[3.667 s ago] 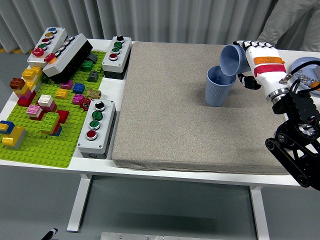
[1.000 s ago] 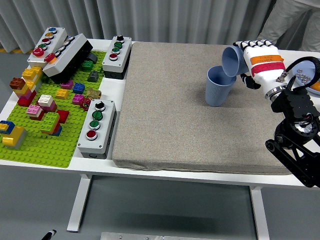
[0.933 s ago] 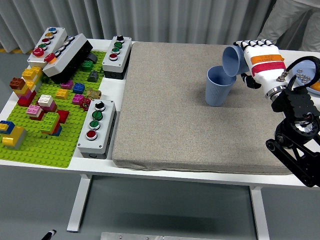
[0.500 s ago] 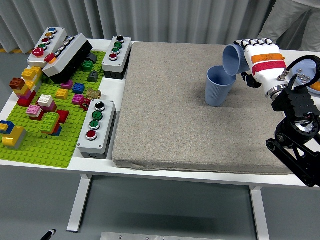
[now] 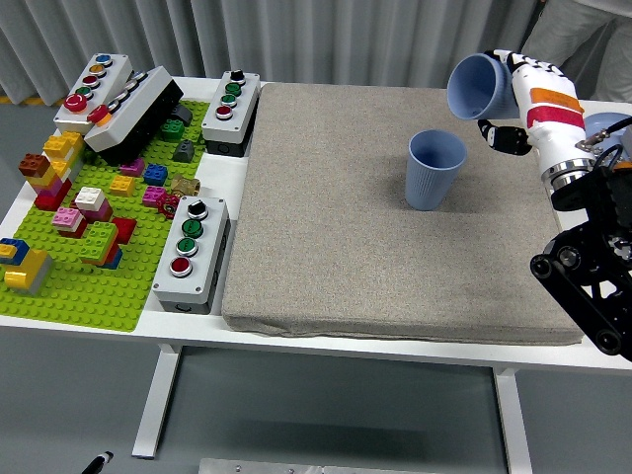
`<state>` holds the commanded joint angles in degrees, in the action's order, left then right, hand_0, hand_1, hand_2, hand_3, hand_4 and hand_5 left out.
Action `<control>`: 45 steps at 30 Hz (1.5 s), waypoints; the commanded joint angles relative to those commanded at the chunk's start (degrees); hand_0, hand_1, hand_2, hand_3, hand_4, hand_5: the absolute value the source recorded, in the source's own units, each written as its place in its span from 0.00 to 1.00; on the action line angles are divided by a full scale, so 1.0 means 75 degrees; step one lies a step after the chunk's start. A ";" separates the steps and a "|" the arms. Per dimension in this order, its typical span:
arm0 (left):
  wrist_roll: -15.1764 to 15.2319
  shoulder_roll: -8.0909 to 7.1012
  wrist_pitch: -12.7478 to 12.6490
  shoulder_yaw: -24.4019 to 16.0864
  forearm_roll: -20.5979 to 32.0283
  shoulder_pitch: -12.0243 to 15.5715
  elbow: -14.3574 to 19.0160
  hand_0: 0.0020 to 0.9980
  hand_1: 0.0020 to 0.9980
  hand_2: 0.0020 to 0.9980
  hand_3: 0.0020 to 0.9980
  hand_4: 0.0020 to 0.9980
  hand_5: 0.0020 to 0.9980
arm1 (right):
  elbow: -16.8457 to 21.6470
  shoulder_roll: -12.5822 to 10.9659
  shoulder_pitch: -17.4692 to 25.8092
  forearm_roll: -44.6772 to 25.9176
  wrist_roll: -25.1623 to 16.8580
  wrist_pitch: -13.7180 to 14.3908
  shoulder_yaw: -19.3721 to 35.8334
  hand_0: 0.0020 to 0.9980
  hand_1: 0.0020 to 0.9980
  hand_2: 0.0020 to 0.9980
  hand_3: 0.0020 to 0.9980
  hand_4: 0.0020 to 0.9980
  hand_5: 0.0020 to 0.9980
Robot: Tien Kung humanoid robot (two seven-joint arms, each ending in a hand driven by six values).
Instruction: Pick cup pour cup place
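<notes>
A blue ribbed cup [image 5: 434, 169] stands upright on the grey mat [image 5: 395, 217], right of its middle. My right hand [image 5: 506, 95], white with an orange band, is shut on a second blue cup [image 5: 477, 86]. That cup hangs tilted above and to the right of the standing one, its mouth facing left and toward the camera. The two cups are apart. My left arm does not show.
A green baseplate [image 5: 59, 286] with several coloured bricks fills the left side. Four grey button boxes [image 5: 190, 253] [image 5: 230, 111] [image 5: 94, 89] stand around it. A blue plate [image 5: 607, 126] lies at the right edge. A person stands behind the table's far right corner.
My right hand has lifted the held cup up and to the right, away from the standing cup's rim. The cup's mouth has turned more toward the camera.
</notes>
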<state>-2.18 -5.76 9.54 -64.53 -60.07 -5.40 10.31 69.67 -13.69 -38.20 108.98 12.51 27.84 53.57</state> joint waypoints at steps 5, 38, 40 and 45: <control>-0.0008 0.0007 0.0004 -0.0007 -0.0007 0.0016 0.0000 0.84 0.81 0.89 0.81 0.64 1.00 | 0.0032 0.0083 0.0125 -0.1589 -0.0528 0.0311 0.0494 0.86 0.65 0.52 0.53 0.52 0.00; -0.0003 0.0034 0.0027 0.0080 -0.0014 -0.0014 0.0000 0.84 0.81 0.89 0.81 0.64 1.00 | -0.0749 0.0225 0.1353 -0.7523 -0.1839 -0.0019 0.0952 0.86 0.65 0.51 0.53 0.52 0.00; -0.0003 0.0035 0.0028 0.0083 -0.0016 -0.0015 0.0000 0.84 0.81 0.89 0.81 0.64 1.00 | -0.0783 0.0228 0.1389 -0.7551 -0.1892 -0.0012 0.0918 0.86 0.65 0.51 0.53 0.52 0.00; -0.0005 0.0045 0.0028 0.0088 -0.0028 -0.0032 0.0000 0.84 0.81 0.89 0.81 0.64 1.00 | -0.0962 0.0290 0.1468 -0.7685 -0.2304 -0.0047 0.0742 0.86 0.65 0.51 0.53 0.52 0.00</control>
<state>-2.22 -5.43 9.75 -63.87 -60.28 -5.64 10.31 62.45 -11.52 -27.19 51.35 -4.76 27.49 59.14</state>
